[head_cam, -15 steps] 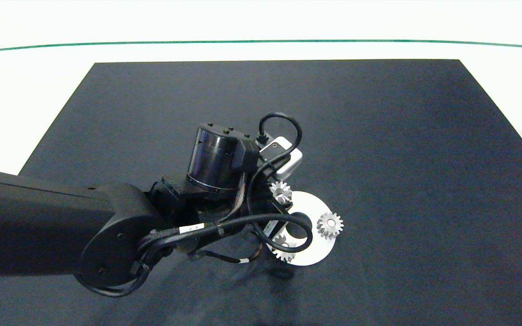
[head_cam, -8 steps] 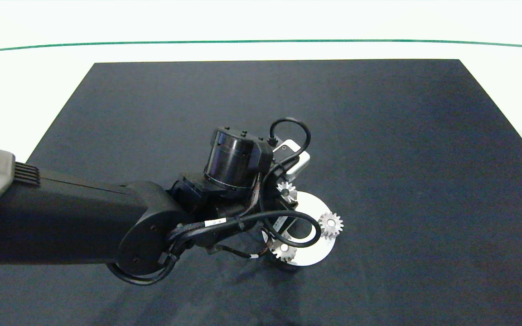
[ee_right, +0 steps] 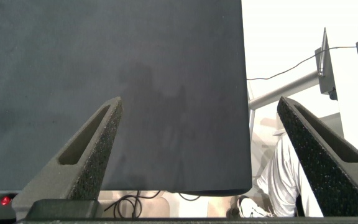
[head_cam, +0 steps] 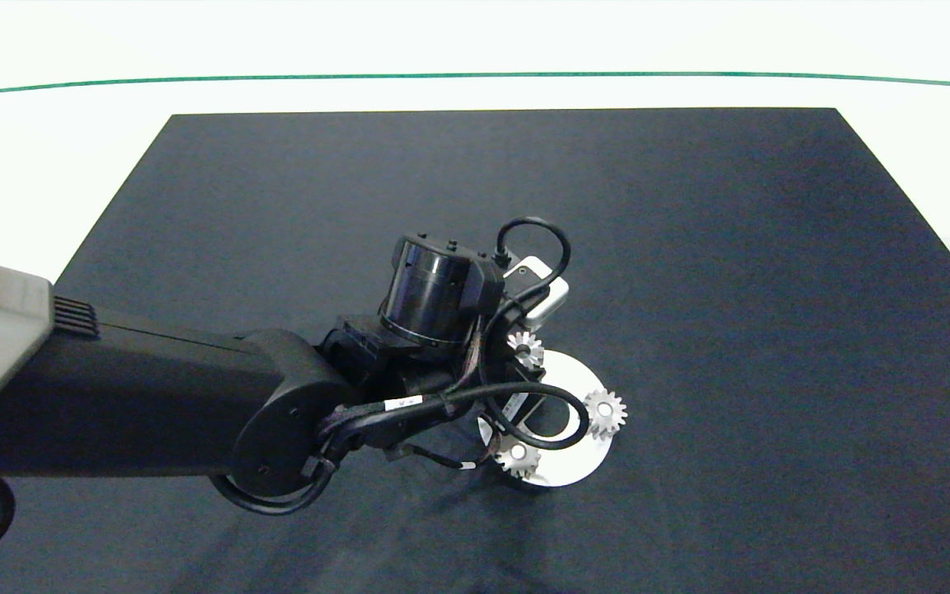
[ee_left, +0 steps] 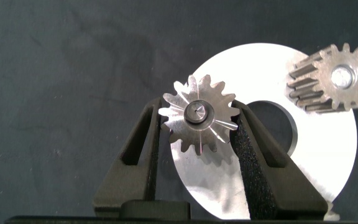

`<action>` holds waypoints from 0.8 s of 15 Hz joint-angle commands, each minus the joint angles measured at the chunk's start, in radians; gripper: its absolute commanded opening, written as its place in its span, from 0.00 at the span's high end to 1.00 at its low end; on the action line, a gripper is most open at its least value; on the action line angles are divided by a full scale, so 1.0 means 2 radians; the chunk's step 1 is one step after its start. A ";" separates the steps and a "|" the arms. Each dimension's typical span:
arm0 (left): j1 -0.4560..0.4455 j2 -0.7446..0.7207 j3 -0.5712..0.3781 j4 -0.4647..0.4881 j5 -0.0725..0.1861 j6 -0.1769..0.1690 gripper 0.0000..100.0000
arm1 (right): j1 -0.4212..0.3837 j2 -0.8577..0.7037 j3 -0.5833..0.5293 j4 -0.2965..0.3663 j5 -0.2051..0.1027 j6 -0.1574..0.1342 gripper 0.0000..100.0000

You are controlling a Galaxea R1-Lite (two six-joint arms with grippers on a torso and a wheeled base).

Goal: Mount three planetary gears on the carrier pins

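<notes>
The left hand [ee_left: 199, 134] pinches a toothed, silver-grey gear [ee_left: 199, 118] between its foam-faced fingers [ee_left: 253, 155], over the rim of the flat white disc [ee_left: 328, 155] on the dark matte surface [head_cam: 689, 247]. Its pin is visible. Another gear [ee_left: 333, 78] sits seated; the third [head_cam: 518, 455] is partly behind cable. The right hand [ee_right: 207, 155] spreads wide, empty.

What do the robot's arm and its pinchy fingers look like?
The left arm is thick, black and smooth, with a pale grey part near the edge. It has a shiny black drum joint, looping black cables with white tags and a small silver camera. The left gripper and right gripper have dark grey wedge fingers with spongy pads.
</notes>
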 commanded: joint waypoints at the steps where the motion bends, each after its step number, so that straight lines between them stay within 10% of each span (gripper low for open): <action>1: 0.000 0.004 0.002 -0.001 0.001 0.001 0.87 | 0.000 0.001 0.000 0.002 -0.001 -0.001 0.00; 2: 0.000 0.003 0.003 -0.001 0.001 0.001 0.00 | 0.000 0.001 0.000 0.002 -0.001 -0.001 0.00; 12: 0.005 -0.048 0.003 0.052 0.001 0.000 0.00 | 0.000 0.004 -0.008 0.001 -0.001 -0.001 0.00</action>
